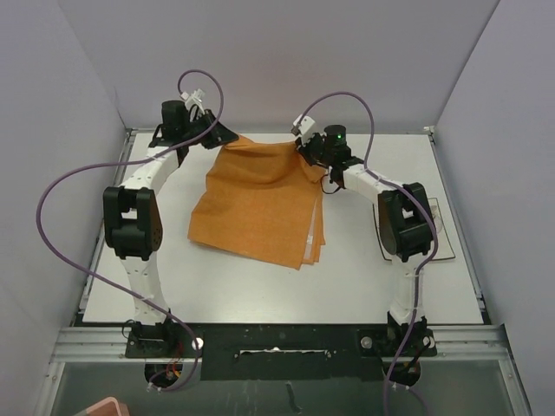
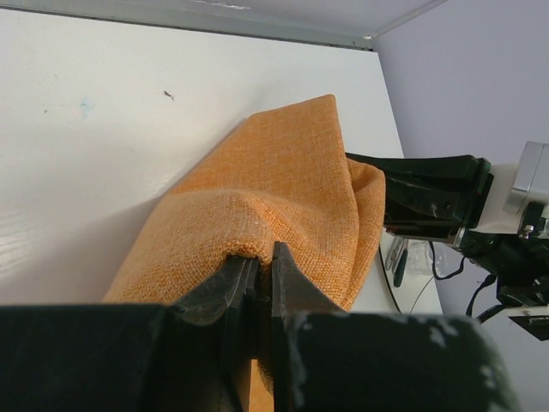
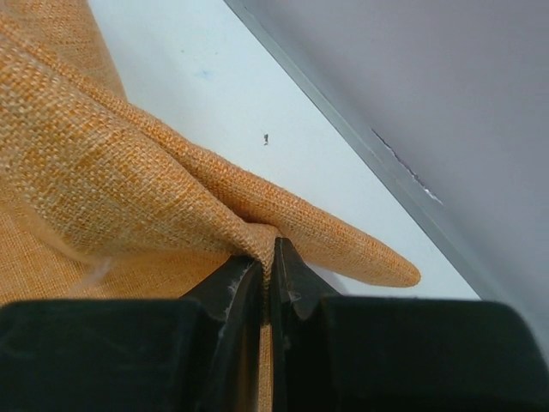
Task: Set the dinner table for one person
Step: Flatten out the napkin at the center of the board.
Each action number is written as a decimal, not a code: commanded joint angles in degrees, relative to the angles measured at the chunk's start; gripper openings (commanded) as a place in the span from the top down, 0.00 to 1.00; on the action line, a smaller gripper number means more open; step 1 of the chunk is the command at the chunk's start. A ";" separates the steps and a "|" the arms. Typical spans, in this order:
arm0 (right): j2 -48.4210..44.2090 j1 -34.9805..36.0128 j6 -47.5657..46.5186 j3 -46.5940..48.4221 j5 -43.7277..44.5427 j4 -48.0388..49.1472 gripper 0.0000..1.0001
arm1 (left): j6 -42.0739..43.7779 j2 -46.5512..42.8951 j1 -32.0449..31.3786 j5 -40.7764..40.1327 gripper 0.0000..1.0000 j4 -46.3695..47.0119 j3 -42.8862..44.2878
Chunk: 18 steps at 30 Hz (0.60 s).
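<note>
cloth (image 1: 260,208), orange and woven, lies on the dinner table (image 1: 364,277) toward its far middle, with its far edge raised off the surface. left gripper (image 2: 262,255) is clamped tight on the cloth's far left corner, and right gripper (image 3: 268,249) is clamped tight on its far right corner.

The left gripper (image 1: 227,135) and right gripper (image 1: 307,149) each pinch a far corner of the orange cloth (image 1: 260,204).
</note>
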 commanded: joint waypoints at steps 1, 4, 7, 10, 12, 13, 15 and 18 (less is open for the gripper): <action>-0.07 1.32 0.73 3.56 3.35 10.02 1.00 | -0.60 0.69 1.28 2.53 1.00 5.20 4.77; 0.10 2.70 0.95 3.86 7.53 10.83 0.88 | -0.53 -0.08 1.35 2.48 1.00 4.84 4.56; -1.17 4.34 0.88 1.65 12.71 13.72 0.11 | 0.75 -1.40 1.34 1.55 0.87 3.88 3.87; -3.57 5.18 1.18 -1.59 13.58 16.13 0.06 | 2.44 -2.85 1.30 -0.07 0.54 2.66 3.11; -5.52 5.41 2.40 -3.22 15.06 16.20 0.05 | 3.68 -4.15 1.10 -1.81 0.36 1.15 2.67; -6.67 5.56 3.15 -3.99 15.74 16.23 0.04 | 4.66 -4.68 0.90 -3.70 0.31 0.03 2.84; -9.70 6.11 4.48 -6.07 17.73 16.54 0.02 | 7.60 -5.90 0.08 -7.05 0.27 -4.00 4.28; -15.50 7.59 6.56 -9.45 22.01 15.64 0.02 | 10.98 -7.79 -1.27 -11.64 0.26 -8.37 6.47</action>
